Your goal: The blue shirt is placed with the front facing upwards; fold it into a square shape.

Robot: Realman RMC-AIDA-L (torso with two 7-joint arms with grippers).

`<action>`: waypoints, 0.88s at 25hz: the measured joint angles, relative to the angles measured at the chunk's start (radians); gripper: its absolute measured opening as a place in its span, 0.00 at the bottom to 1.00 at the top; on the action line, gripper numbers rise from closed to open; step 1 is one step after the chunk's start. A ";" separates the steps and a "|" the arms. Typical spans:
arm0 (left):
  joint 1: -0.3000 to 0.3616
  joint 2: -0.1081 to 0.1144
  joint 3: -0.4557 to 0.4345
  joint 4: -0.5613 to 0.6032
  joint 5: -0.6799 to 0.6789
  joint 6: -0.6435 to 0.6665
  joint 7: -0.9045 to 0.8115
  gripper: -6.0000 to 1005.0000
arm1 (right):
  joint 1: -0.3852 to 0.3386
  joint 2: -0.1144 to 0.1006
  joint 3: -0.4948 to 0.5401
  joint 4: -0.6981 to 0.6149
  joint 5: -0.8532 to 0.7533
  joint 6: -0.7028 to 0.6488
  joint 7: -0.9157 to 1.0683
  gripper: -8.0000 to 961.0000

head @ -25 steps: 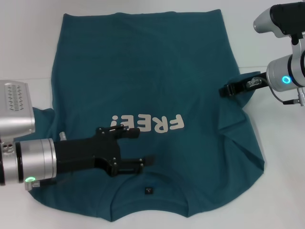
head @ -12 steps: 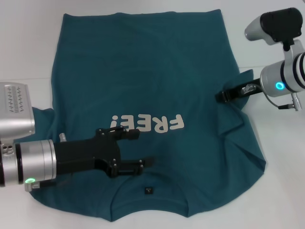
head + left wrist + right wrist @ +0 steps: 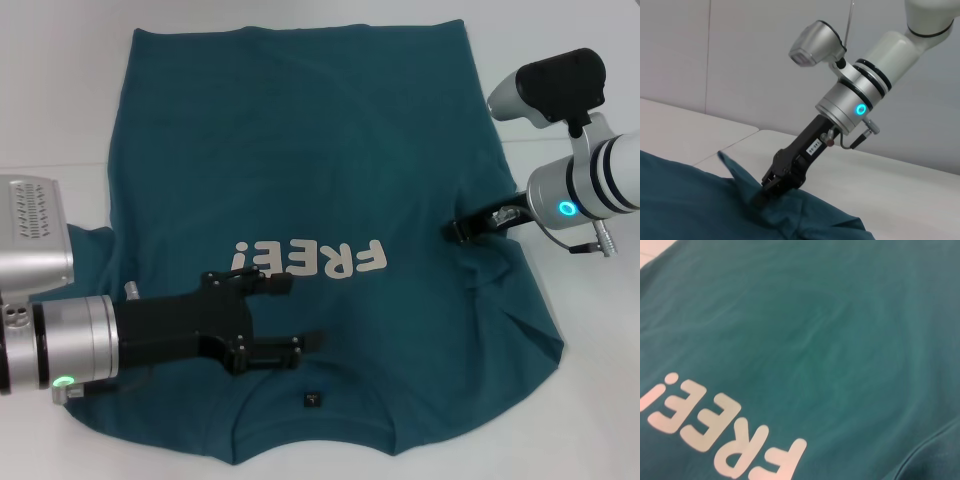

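The blue shirt lies front up on the white table, collar towards me. Its cream "FREE!" lettering and small dark neck label show. My right gripper is shut on the shirt's right sleeve and holds that fold over the shirt's right side; the left wrist view shows it pinching a raised peak of cloth. My left gripper is open and empty, low over the shirt between the lettering and the collar. The right wrist view shows only shirt cloth and lettering.
Bare white table shows to the left of the shirt and to its right. A pale wall stands behind the table in the left wrist view.
My right gripper has moved left and towards me, pulling the pinched sleeve farther over the shirt's body. My left arm has stayed almost still.
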 joint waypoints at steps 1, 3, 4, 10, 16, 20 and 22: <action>0.000 0.000 0.000 0.000 0.000 0.000 0.000 0.84 | 0.000 0.001 -0.001 0.004 0.000 0.002 0.000 0.03; 0.000 0.000 0.000 0.000 0.000 0.000 0.003 0.84 | -0.001 0.003 -0.001 0.006 0.000 0.012 0.004 0.03; 0.000 0.000 0.000 0.000 0.000 0.000 0.004 0.84 | -0.003 0.004 -0.001 0.006 0.000 0.021 0.008 0.04; 0.004 -0.001 0.000 0.003 0.000 0.001 0.007 0.84 | -0.010 0.008 -0.002 0.007 0.000 0.058 0.022 0.15; 0.009 -0.002 0.000 0.003 0.000 0.002 0.008 0.84 | -0.010 0.018 -0.002 0.007 0.000 0.088 0.017 0.28; 0.010 -0.003 0.000 0.003 0.000 0.001 0.010 0.84 | -0.010 0.024 -0.015 0.007 -0.001 0.110 0.015 0.38; 0.011 -0.003 0.000 0.003 0.000 0.001 0.011 0.84 | -0.010 0.025 -0.028 0.008 -0.001 0.121 0.015 0.43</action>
